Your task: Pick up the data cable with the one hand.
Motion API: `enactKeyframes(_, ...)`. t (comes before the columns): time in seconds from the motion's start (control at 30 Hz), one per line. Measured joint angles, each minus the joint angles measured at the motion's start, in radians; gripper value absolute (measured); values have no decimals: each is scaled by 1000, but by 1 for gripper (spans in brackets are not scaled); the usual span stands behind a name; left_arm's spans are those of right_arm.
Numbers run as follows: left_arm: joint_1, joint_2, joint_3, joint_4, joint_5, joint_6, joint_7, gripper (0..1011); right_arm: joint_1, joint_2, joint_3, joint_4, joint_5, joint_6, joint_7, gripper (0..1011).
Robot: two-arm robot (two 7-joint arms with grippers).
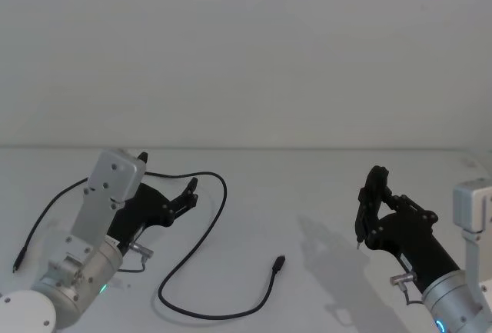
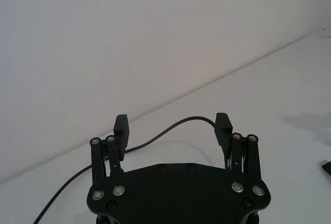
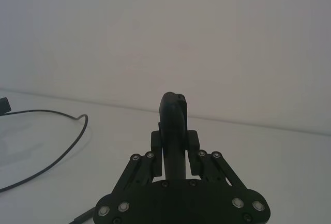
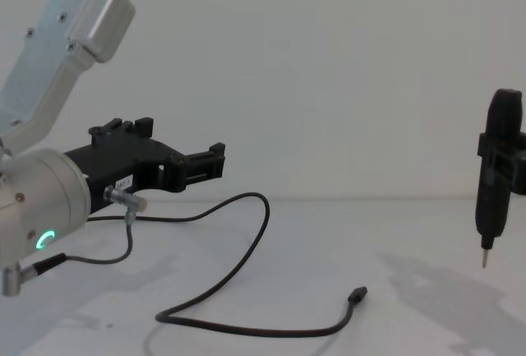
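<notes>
Your left gripper (image 1: pixel 167 173) hangs over the left part of the white table (image 1: pixel 323 194), its fingers spread wide and gripping nothing. In the chest view it (image 4: pixel 182 144) sits well above the surface, reaching forward and toward the middle.

The data cable (image 1: pixel 219 202) lies flat on the table below and ahead of it. One end starts near the table's left side. The cord passes behind the left arm, arcs just past the fingertips, and swings back toward the robot in a long loop. It ends in a small black plug (image 1: pixel 280 261) near the middle of the table. In the left wrist view that arc (image 2: pixel 176 125) shows between the two spread fingers (image 2: pixel 120 127), farther off and not touching them.

The table's far edge meets a plain pale wall (image 1: pixel 246 56) just behind the arc. To the right of the plug a broad stretch of white table runs as far as the right gripper.

A short wire (image 1: pixel 141 253) with a silver plug droops from the left wrist beside the loop. You cannot tell whether it touches the cable.

Your right gripper (image 1: pixel 373 194) stands over the right side, well apart from the cable. Its fingers (image 3: pixel 173 111) are closed around a black electric screwdriver. A pale pointed tip (image 4: pixel 484 259) aims down at the table without reaching it.
</notes>
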State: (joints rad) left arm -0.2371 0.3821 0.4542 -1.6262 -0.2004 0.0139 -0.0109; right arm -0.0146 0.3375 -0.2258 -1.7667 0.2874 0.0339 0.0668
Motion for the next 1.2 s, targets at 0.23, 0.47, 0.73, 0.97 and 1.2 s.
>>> enactKeyframes(0.23, -1, 2, 0, 0, 0, 0, -9, 1001, 0, 0, 0, 0, 0, 0, 0, 283)
enactKeyframes(0.47, -2, 21, 7, -11, -10, 8, -58, 1001, 0, 0, 0, 0, 0, 0, 0, 283)
enactKeyframes(0.73, 6, 67, 12, -49, -42, 36, -149, 1001, 0, 0, 0, 0, 0, 0, 0, 283)
enactKeyframes(0.97, 16, 125, 13, -97, -78, 73, -249, 1001, 0, 0, 0, 0, 0, 0, 0, 283)
enactKeyframes(1.2, 20, 182, 13, -139, -110, 111, -344, 1001, 0, 0, 0, 0, 0, 0, 0, 283)
